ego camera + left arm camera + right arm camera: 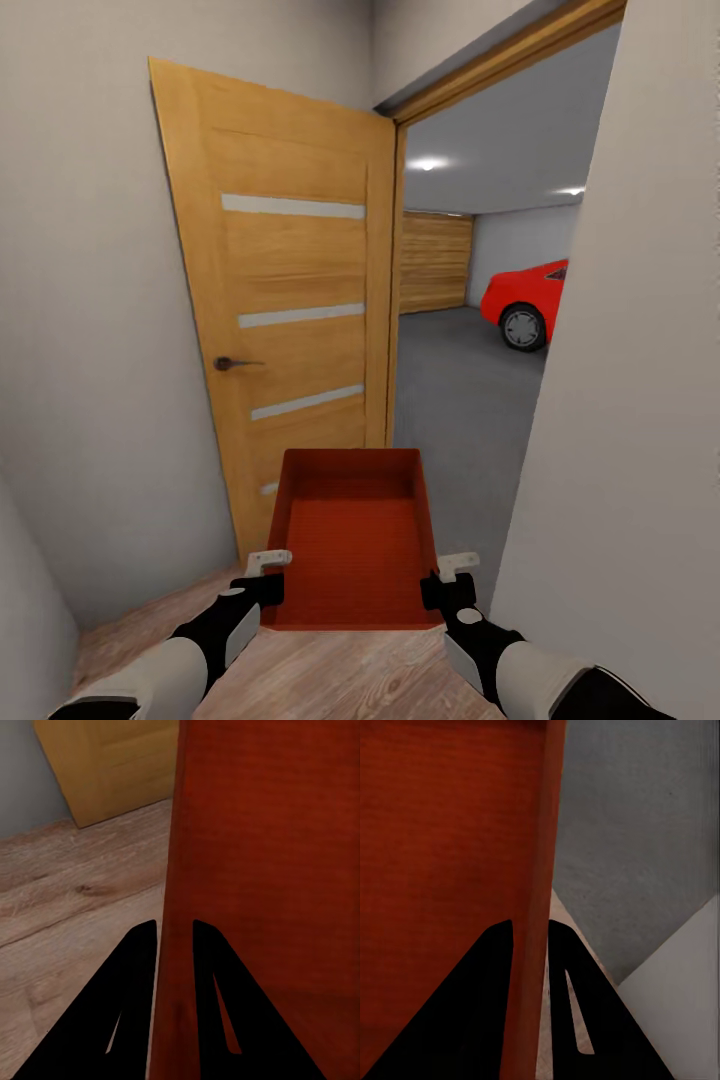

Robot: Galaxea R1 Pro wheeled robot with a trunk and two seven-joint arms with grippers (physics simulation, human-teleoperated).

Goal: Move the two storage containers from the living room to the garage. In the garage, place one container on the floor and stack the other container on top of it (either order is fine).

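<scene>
Left gripper [262, 573] is pinching the left wall of the orange-red thin-walled rectangular storage container [355, 545], near corner; the left wrist view is showing one black finger on each side of that wall [174, 945], closed on it. Right gripper [450, 578] is doing the same on the right wall, fingers straddling it in the right wrist view [531, 945]. Both claws are gripping the bin, so neither arm is nearer; it is a shared two-arm carry.

The container is hanging between the two grippers in front of the robot, open side up, empty, clear of the light wood plank floor [330, 675]. Its long axis is running straight away from the robot, pointing at the open door, left of the doorway.

Key relation: the far end of the bin is mostly left of the gap between the open honey-coloured wooden door with pale glass strips [290, 300] on the left and the plain pale wall edge [620, 400] on the right. The gap looks wider than the bin, yet the right gripper is sitting near the wall edge. Beyond the threshold the dark grey concrete garage floor [450, 400] is stretching out, with a red car [527, 300] well apart at the far right. Next move is likely turning right while driving forward, bin going lengthwise through the opening.
</scene>
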